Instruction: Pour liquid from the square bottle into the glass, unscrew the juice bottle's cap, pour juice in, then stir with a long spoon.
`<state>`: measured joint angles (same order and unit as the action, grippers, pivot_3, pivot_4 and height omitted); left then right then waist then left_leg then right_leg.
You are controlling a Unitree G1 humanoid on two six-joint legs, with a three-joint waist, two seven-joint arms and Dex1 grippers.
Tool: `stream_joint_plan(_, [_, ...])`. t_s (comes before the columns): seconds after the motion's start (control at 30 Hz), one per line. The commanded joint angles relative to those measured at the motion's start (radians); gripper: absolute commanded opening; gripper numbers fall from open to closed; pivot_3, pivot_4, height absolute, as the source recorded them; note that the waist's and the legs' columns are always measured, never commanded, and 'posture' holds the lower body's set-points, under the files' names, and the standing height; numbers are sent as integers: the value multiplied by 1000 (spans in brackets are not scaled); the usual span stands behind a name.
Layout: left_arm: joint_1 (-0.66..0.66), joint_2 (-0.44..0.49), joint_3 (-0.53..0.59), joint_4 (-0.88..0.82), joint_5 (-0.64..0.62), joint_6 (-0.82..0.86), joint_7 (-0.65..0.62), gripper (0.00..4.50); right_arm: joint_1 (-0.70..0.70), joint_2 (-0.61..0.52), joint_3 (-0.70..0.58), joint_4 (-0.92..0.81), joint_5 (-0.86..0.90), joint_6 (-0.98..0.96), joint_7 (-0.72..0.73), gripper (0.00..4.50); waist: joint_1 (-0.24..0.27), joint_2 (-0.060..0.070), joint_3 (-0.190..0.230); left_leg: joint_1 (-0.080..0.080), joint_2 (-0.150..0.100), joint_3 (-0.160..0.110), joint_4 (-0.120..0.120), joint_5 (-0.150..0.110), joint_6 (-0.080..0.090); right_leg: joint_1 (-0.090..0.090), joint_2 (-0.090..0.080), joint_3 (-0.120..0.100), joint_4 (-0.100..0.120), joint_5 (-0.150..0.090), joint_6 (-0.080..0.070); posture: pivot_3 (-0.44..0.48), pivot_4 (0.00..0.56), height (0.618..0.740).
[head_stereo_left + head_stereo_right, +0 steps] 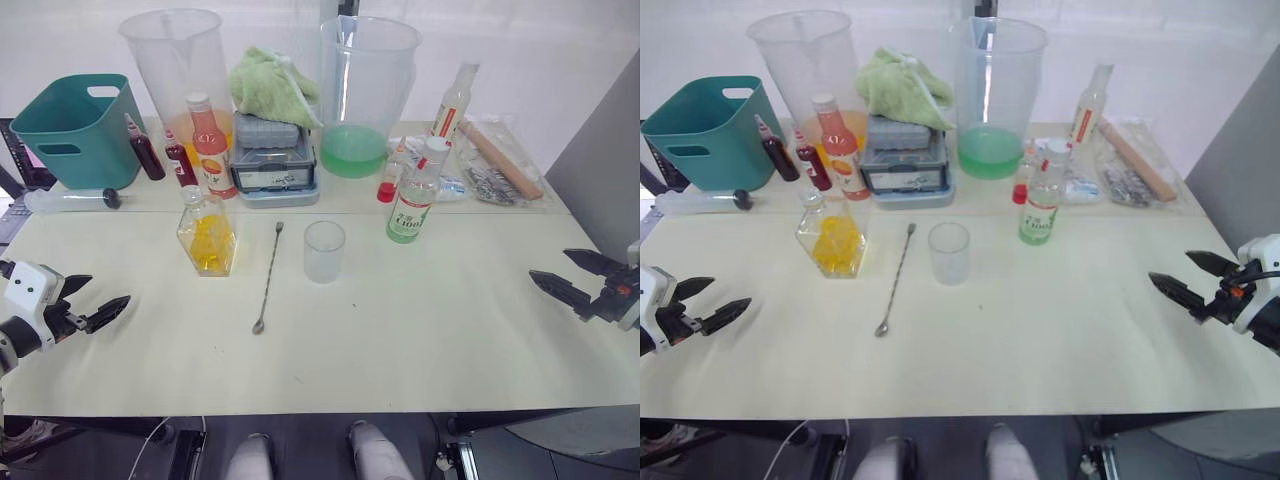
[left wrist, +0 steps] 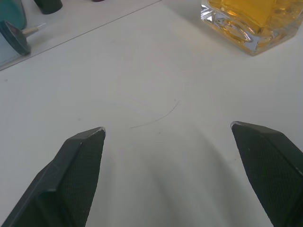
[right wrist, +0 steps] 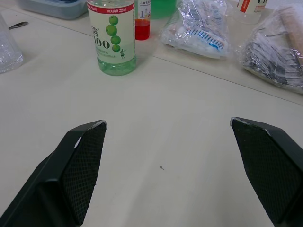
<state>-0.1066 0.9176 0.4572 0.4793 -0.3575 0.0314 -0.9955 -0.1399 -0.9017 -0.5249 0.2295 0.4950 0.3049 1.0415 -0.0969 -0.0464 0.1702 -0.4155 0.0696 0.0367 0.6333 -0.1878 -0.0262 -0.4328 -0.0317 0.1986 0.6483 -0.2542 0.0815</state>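
- Both grippers sit at opposite sides of the table (image 1: pixel 420 340), low over its pale surface and well apart from each other.
- Left gripper (image 1: pixel 92 302): fingers spread wide, nothing between them, pointing inward toward the square bottle.
- Right gripper (image 1: pixel 565 277): fingers likewise spread, empty, pointing toward the juice bottle.
- Square bottle (image 1: pixel 207 233): upright, left of centre, yellow-orange liquid inside; its glass base shows in the left wrist view.
- Long spoon (image 1: pixel 268 277): flat on the table between the square bottle and the glass, bowl end toward the near edge.
- Glass (image 1: pixel 324 251): upright at centre, just right of the spoon, touching nothing.
- Juice bottle (image 1: pixel 414 198): upright, right of and slightly behind the glass; juice bottle's cap (image 1: pixel 435 145) on its neck.
- Rear row: teal bin (image 1: pixel 75 128), two large measuring jugs (image 1: pixel 178 62), the right one holding green liquid, an orange-labelled bottle (image 1: pixel 209 147) and a green cloth (image 1: pixel 268 84).
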Motion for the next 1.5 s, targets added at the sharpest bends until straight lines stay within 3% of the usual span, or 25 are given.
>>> stream_joint_plan(0.03, [5,25,38,-39,-15,11,9,4500,-17,-4,-18,-20,19,-20,3,4448,0,0,0,0,0,0,0,0,0,0,0,0,0,0,0,0,150,719])
stream_joint_plan(0.2, [49,-9,92,-114,-72,52,25,4500,-73,0,15,-60,48,16,24,4448,-5,0,0,0,0,0,0,0,0,0,0,0,0,0,0,0,150,719])
stream_joint_plan(0.33, [157,-98,183,-310,-159,80,63,4500,-149,-19,84,-200,206,210,117,4448,-13,1,0,0,0,-1,0,0,0,0,0,0,1,1,-2,0,150,719])
stream_joint_plan(0.5, [280,-186,223,-488,-190,109,128,4500,-247,-27,158,-227,227,267,157,4448,-7,0,0,0,0,-6,2,0,0,5,-1,-5,0,2,-4,0,150,719])
stream_joint_plan(0.73, [375,-401,185,-773,-212,163,342,4500,-361,8,288,-256,202,260,209,4448,6,0,0,0,-1,-11,7,0,0,9,-3,-13,-1,0,0,0,150,719])
stream_joint_plan(1.07, [288,-550,-28,-971,-149,283,613,4500,-397,-3,308,-322,238,336,242,4448,27,0,0,-1,-2,-16,10,0,0,12,-5,-19,-1,0,-1,0,150,719])
stream_joint_plan(1.5, [56,-636,-206,-813,-9,246,737,4500,-253,-28,226,-430,262,358,187,4448,33,0,0,-4,-4,-22,11,0,0,13,-4,-21,-1,2,-4,0,150,719])
